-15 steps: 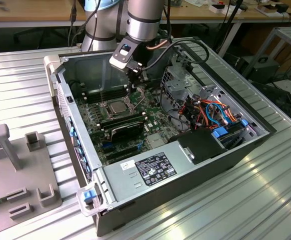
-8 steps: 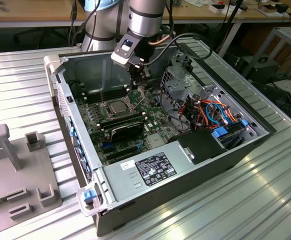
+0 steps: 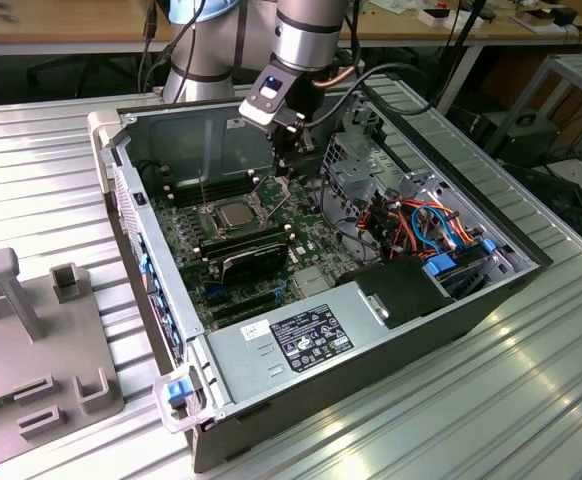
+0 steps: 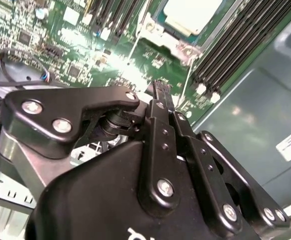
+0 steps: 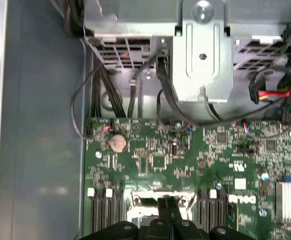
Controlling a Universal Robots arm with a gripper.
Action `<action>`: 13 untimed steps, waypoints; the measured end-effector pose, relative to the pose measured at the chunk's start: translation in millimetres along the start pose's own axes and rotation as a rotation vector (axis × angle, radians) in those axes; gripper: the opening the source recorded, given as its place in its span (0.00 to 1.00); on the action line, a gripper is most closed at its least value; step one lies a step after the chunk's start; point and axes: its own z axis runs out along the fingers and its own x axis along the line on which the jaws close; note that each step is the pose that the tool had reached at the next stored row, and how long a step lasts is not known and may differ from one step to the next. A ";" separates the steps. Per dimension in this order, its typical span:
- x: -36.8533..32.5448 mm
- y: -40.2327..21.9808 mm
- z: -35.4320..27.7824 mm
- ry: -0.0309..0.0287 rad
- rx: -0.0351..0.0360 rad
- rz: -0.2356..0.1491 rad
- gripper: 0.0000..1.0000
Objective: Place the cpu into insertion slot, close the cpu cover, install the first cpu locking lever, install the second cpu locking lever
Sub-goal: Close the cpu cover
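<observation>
The cpu [image 3: 233, 213] lies flat in the insertion slot on the green motherboard, its silver top [image 4: 193, 12] showing. The cpu cover [image 4: 161, 37] is a silver frame standing open, tipped away from the chip. Two thin wire levers stand up from the socket's sides, one [image 3: 203, 192] on the exterior view's left and one [image 4: 184, 82] close to my fingertips. My gripper [image 3: 289, 168] hangs just above the board to the exterior view's right of the socket. Its black fingers [image 4: 158, 107] are pressed together with nothing between them, and their tips [image 5: 166, 204] hang clear of the cover.
The open computer case [image 3: 171, 125] rests on a ribbed metal table. Long black memory slots [image 4: 235, 45] flank the socket. A drive cage [image 5: 201, 60] with cables and a power supply [image 3: 301, 340] crowd the case's other end. A grey fixture [image 3: 31, 330] stands at the exterior view's left.
</observation>
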 end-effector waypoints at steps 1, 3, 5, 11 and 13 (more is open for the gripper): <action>0.2 3.8 0.0 -0.0002 0.0006 0.000 0.11; 0.9 11.1 0.2 -0.0002 0.0010 0.000 0.11; 1.3 15.1 0.8 -0.0001 0.0010 0.000 0.11; 3.8 28.7 6.3 -0.0002 0.0011 0.000 0.11; 3.9 28.7 10.4 -0.0001 0.0012 0.000 0.11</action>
